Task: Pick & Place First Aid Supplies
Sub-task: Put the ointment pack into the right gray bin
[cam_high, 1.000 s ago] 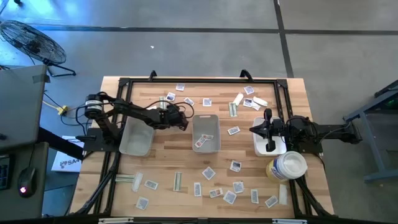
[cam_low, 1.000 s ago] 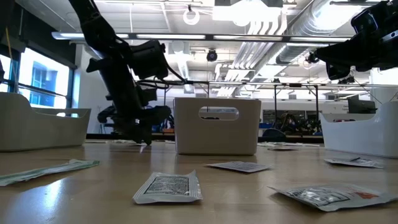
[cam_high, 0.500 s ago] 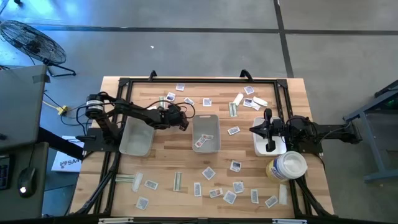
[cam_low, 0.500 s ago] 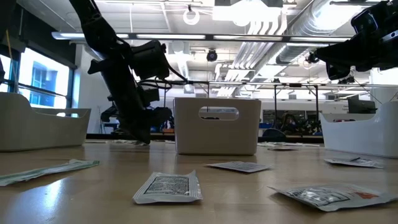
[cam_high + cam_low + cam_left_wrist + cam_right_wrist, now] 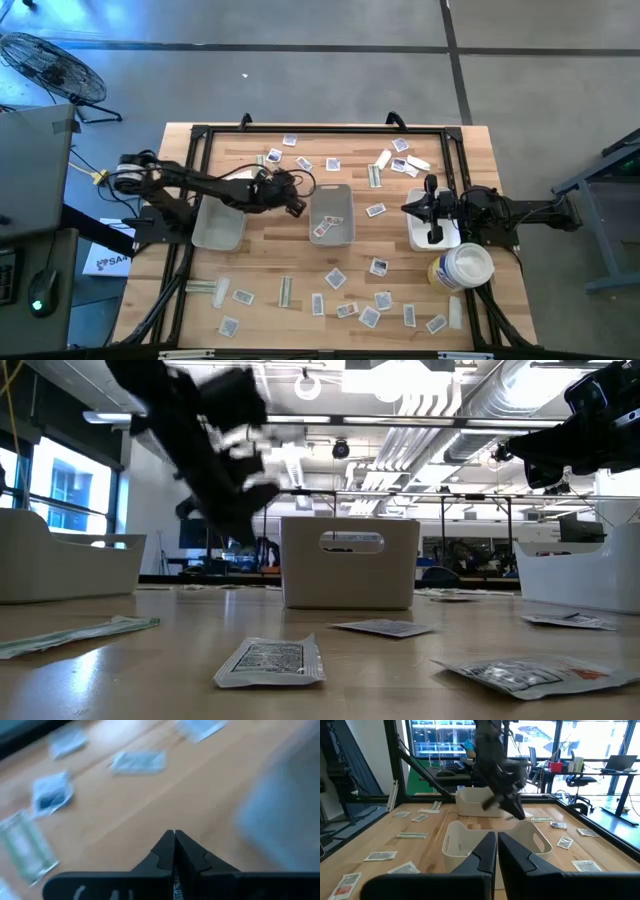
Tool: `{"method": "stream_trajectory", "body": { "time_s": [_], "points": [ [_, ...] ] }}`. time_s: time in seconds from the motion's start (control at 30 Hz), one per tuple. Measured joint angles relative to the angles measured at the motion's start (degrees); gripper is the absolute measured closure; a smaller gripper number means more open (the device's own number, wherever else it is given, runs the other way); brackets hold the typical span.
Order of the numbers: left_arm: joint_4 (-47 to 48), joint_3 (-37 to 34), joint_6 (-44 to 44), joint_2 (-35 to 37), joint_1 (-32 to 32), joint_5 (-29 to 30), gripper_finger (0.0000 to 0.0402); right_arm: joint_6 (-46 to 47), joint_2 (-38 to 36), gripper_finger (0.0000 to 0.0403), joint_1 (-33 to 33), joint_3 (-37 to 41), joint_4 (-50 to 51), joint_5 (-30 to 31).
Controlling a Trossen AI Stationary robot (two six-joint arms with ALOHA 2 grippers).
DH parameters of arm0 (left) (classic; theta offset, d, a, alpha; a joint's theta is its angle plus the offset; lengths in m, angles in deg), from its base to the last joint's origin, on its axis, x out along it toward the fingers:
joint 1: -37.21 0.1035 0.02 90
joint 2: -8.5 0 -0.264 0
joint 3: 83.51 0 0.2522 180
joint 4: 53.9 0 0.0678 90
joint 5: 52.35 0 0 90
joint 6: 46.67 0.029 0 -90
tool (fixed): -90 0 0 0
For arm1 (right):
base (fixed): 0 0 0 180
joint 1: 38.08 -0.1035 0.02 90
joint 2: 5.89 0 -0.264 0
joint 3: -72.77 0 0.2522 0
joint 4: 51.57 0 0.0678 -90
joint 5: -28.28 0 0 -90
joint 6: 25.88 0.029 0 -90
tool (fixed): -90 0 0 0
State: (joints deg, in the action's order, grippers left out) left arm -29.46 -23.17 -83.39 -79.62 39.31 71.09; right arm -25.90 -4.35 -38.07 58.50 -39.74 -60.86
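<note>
Small flat packets [image 5: 336, 278] lie scattered over the wooden table [image 5: 270, 255], several near its front edge, two inside the grey middle tray [image 5: 331, 214]. Left gripper [image 5: 294, 203], lifted just left of that tray, has fingers pressed together; something pale may sit between them, too blurred to tell. Right gripper [image 5: 432, 213], closed, hangs over the white tray [image 5: 414, 235].

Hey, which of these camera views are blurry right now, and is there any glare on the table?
Left wrist view: packets and wooden table smear with motion blur. Low view: the left arm is streaked, while the middle tray and nearest sachet stay sharp; window light puts a sheen on the tabletop. Right wrist view: only the left arm is blurred. High view: even, no glare.
</note>
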Motion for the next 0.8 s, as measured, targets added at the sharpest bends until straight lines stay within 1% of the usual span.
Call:
{"method": "stream_trajectory", "body": {
  "time_s": [0.13,0.2,0.3,0.37,0.43,0.53,0.6,0.67,0.8],
  "points": [
    [-0.1,2.6,4.0,3.2,-4.7,0.8,0.0401,0.0,0.0,0.0391,0.0,0.0,0.0,0.0],
    [-1.1,4.1,6.2,4.4,-6.9,2.2,0.0401,0.0,0.0,0.0391,0.0,0.0,0.0,0.0],
    [-5.9,5.2,10.8,4.7,-9.6,2.9,0.0401,0.0,0.0,0.0391,0.0,0.0,0.0,0.0],
    [-10.3,5.1,14.4,4.4,-10.7,0.7,0.0401,0.0,0.0,0.0391,0.0,0.0,0.0,0.0],
    [-16.3,5.3,16.9,2.5,-10.9,-2.6,0.0401,0.0,0.0,0.0391,0.0,0.0,0.0,0.0],
    [-20.8,5.1,18.8,-0.9,-10.7,-6.3,0.0401,0.0,0.0,0.0391,0.0,0.0,0.0,0.0],
    [-24.6,5.3,19.8,-3.5,-10.0,-7.8,0.0401,0.0,0.0,0.0391,0.0,0.0,0.0,0.0],
    [-24.6,5.2,20.0,-5.2,-9.4,-9.1,0.0401,0.0,0.0,0.0391,0.0,0.0,0.1,0.0],
    [-23.9,5.7,19.8,-9.0,-7.4,-9.5,0.0401,0.0,0.0,0.0391,0.0,0.0,0.1,0.0]
  ]
}}
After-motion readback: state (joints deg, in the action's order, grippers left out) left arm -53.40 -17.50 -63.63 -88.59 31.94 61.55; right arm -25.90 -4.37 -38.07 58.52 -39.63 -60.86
